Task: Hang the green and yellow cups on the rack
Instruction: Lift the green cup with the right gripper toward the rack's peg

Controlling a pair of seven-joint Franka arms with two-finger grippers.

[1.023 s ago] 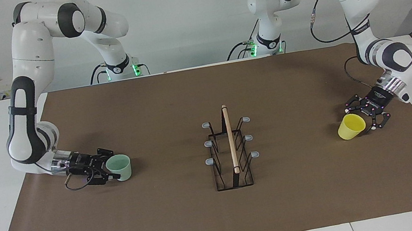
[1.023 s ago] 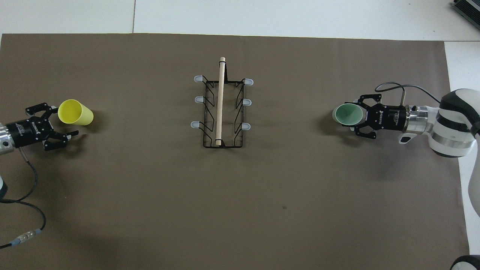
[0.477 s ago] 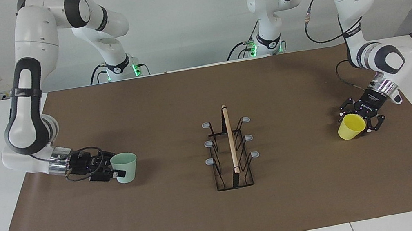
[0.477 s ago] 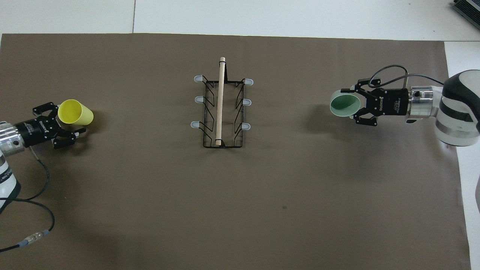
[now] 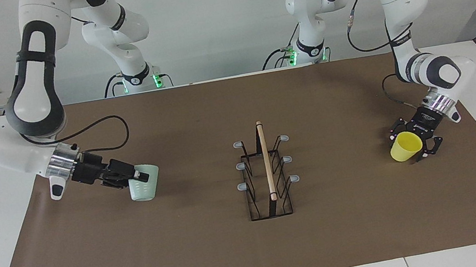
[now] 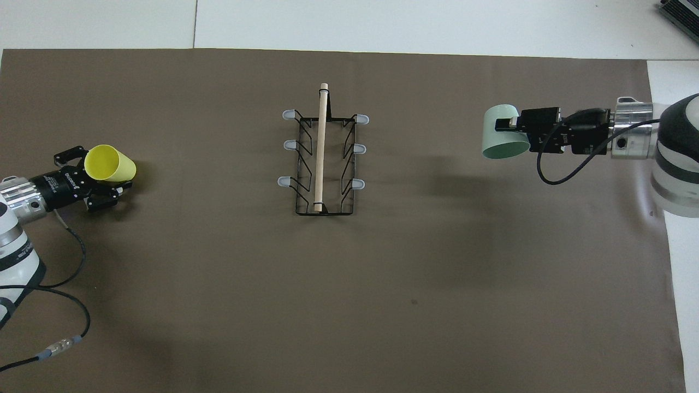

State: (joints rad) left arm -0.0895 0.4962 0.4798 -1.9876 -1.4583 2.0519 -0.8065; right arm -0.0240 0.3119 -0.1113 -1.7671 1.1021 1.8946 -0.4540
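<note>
Zero cups hung so far; one was in hand, one not yet gripped.

We noted the rack (image 5: 266,173) standing mid-table with all six prongs bare. The right gripper (image 5: 134,180) was clamped on the green cup (image 5: 145,189), fingers pinching its wall, the cup lifted off the mat toward the right arm's end and tipped partly over. The yellow cup (image 5: 405,146) stood upright on the mat at the left arm's end; the left gripper (image 5: 418,146) stood around it, fingers apart and not closed on it. We judged the work early: green needed carrying to a prong and turning mouth-down, yellow needed grasping, lifting and hanging too.
</note>
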